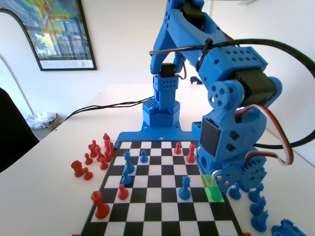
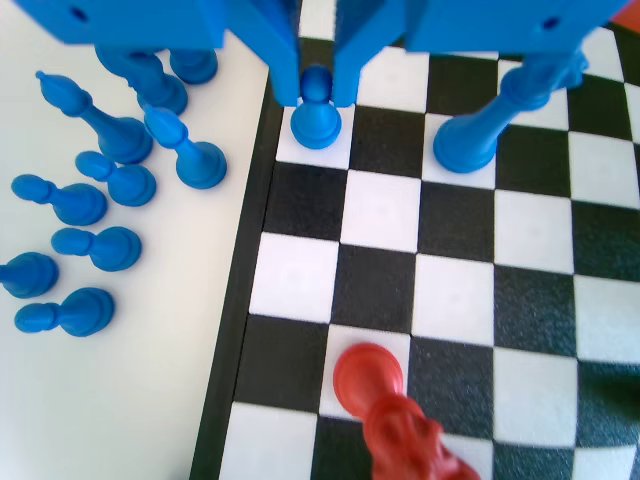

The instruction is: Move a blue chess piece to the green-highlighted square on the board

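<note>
- Fixed view: blue two-finger gripper (image 1: 215, 181) is down at the right side of the flat black-and-white checkered board (image 1: 157, 216), directly over the bright lime-green highlighted square (image 1: 213, 188). Arm body hides the jaws here; can't tell their state or any pawn under them from this view.
- Fixed view, count on board: 4 blue pieces seen (two at left-centre, one small near far rows, one crowned piece (image 1: 184, 188) near the green sq.); 4 red on board. Off board: cluster of red pieces (image 1: 98, 150) at left, too bunched to count exactly; at least 6 blue spares (image 1: 257, 206) at right.
- Wrist view: small blue plastic pawn w/ round head and flared base (image 2: 316, 112) stands upright on a white edge square, base flat on the board. Its head sits between the two jaws of the gripper (image 2: 316, 92); jaws close on both sides of the head, appear to be gripping it, though contact is not 100% certain.
- Key relation: pawn lies straight below the jaws, long axis vertical, in line w/ gripper; judged already at target sq., so next move likely release and lift straight up.
- Wrist view, count: 1 pawn in jaws, 1 tall blue piece (image 2: 490, 120) just right, 1 red piece (image 2: 385, 415) lower centre, abt 9 blue spares (image 2: 110, 190) off board at left.
</note>
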Motion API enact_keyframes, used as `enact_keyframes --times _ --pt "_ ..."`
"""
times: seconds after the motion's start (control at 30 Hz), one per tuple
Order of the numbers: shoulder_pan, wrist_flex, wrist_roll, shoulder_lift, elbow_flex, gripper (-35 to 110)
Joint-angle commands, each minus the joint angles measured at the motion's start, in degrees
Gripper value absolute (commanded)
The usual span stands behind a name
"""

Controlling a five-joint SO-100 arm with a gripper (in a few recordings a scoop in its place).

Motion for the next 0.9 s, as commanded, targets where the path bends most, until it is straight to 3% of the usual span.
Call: enact_keyframes --times 0.0,0.53,0.87 --pt "-1.1 1.1 0.1 1.8 -0.5 11" --pt "0.9 10.4 -1.6 8.7 -5.7 10" --pt "1.6 14.4 -2.3 15.3 -7.1 2"
